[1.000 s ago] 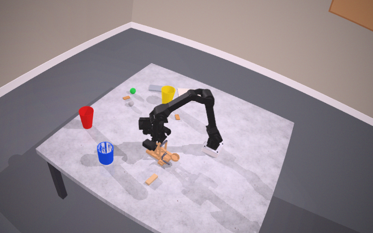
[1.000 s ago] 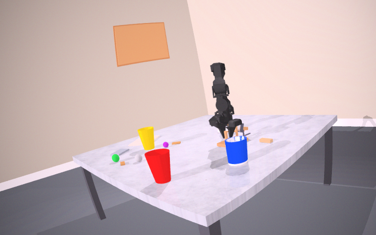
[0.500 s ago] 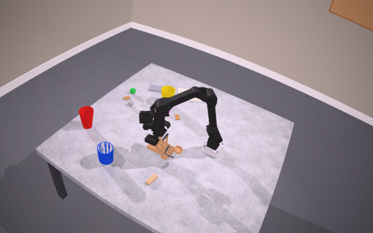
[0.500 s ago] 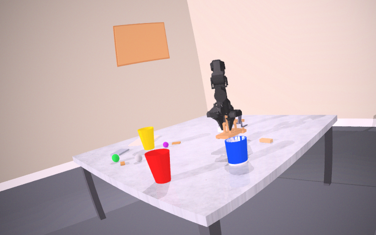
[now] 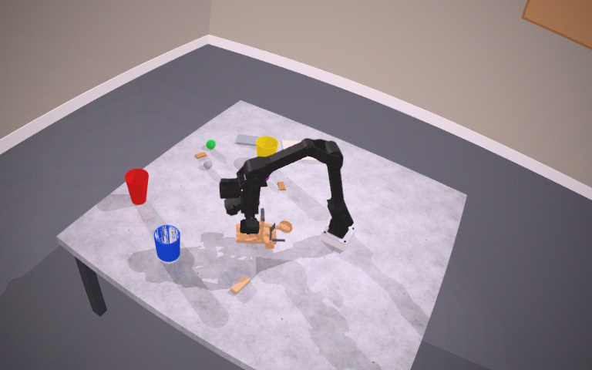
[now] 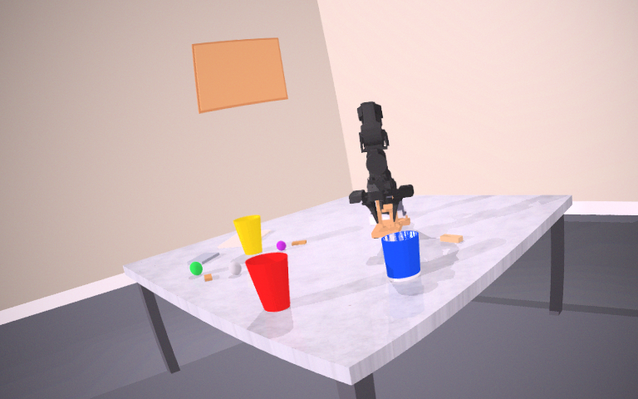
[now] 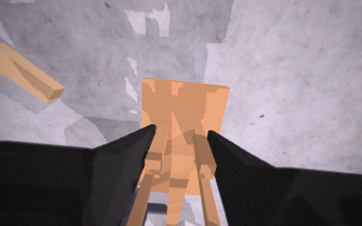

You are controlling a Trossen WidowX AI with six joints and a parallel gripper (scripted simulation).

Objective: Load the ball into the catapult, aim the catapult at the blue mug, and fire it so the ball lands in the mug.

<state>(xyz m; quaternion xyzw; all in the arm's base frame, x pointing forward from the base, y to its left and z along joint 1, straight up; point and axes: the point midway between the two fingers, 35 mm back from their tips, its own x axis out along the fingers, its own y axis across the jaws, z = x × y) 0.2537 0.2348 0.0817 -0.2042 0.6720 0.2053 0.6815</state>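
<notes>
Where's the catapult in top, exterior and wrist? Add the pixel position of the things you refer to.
Top: catapult (image 5: 255,238) (image 6: 386,229) (image 7: 176,101) just below centre, under the jaws (image 5: 249,233) (image 6: 386,221).
Exterior: right of centre, partly behind the blue mug (image 5: 168,246) (image 6: 401,256).
Wrist: centre to bottom edge, between the jaws.
Shared landmark: the black jaws.

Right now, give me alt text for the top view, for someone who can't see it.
A black robot arm's gripper is shut on a wooden catapult on a marbled table. A blue mug and a red cup stand left of it, a yellow cup behind.
</notes>
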